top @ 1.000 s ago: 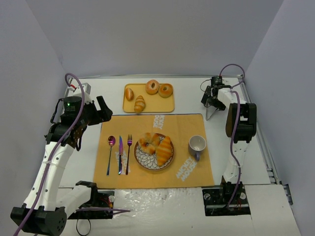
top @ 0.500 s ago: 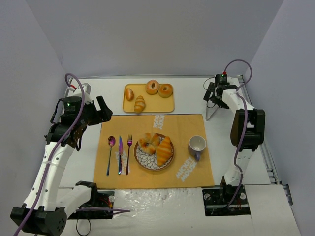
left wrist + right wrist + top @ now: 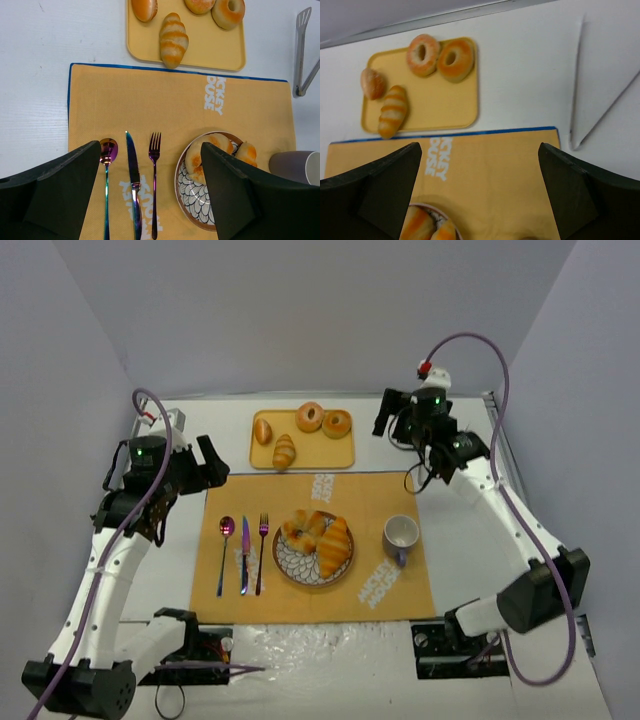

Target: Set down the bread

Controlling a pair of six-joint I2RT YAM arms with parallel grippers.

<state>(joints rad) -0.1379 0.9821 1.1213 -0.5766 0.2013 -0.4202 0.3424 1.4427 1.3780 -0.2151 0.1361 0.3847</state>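
On the placemat [image 3: 370, 502] the plate [image 3: 280, 558] holds the bread [image 3: 333, 545], between fork [image 3: 261, 550] and cup [image 3: 400, 534]. The left gripper [image 3: 150, 147] hangs over the mat's left side, jaws wide apart, empty. The right gripper [image 3: 480, 147], likewise spread and empty, hovers near the mat's far edge. Beyond, the tray [image 3: 320, 452] carries rolls [image 3: 284, 451] and doughnuts [image 3: 310, 417]; tongs [image 3: 299, 55] lie to its right
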